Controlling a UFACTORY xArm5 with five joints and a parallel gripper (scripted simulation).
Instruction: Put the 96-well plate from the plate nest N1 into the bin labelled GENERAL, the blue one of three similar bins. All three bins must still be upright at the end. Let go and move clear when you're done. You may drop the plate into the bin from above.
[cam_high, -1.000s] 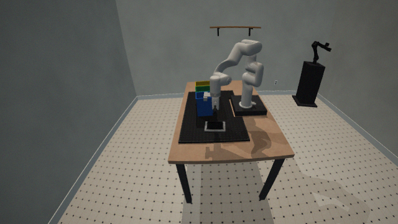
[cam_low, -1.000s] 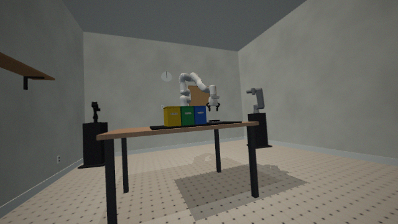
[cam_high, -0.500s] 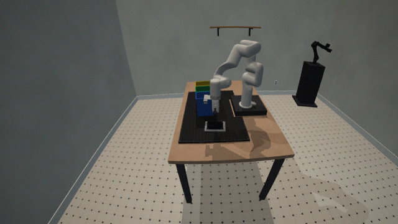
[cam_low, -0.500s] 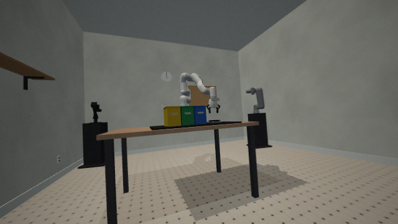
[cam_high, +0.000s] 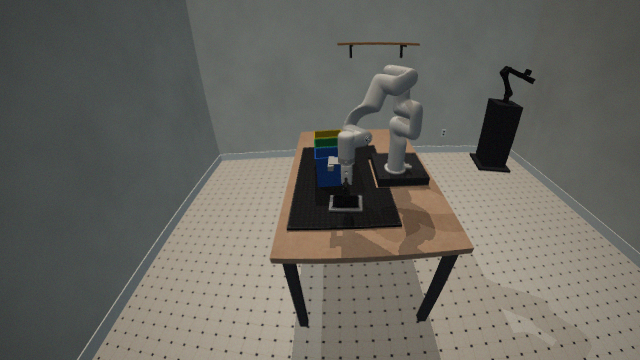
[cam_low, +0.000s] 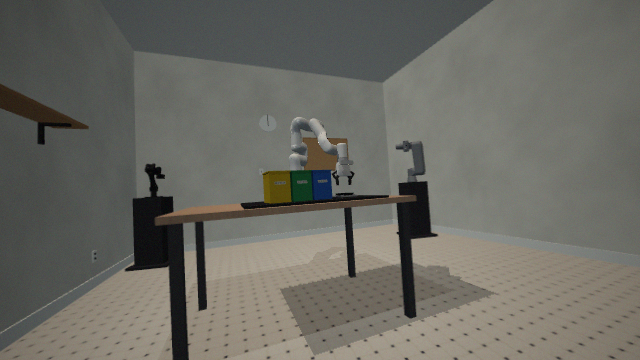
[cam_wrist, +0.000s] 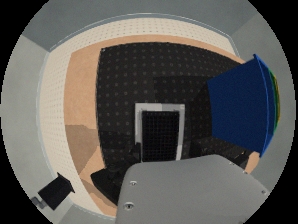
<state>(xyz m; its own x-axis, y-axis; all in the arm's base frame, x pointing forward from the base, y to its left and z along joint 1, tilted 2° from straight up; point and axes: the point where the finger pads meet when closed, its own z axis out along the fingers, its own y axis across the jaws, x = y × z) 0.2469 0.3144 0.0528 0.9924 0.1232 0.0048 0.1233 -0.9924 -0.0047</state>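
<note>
On your wooden table (cam_high: 435, 220), three plastic bins stand upright near the far edge, the blue one (cam_high: 326, 172) nearest the middle. The dark 96-well plate (cam_high: 346, 201) sits in its white-framed nest, unlifted. Your white arm's gripper (cam_low: 344, 176) hangs above, fingers spread, empty; everything's left to do.

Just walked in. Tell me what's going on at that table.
A white xArm hangs its gripper, open and empty, above a dark 96-well plate that sits in a white-framed plate nest on the black mat. The plate has not been picked up. Beside the nest stands the blue bin, with a green bin and a yellow bin lined up next to it, all three upright. The gripper looks poised to come down on the plate.
</note>
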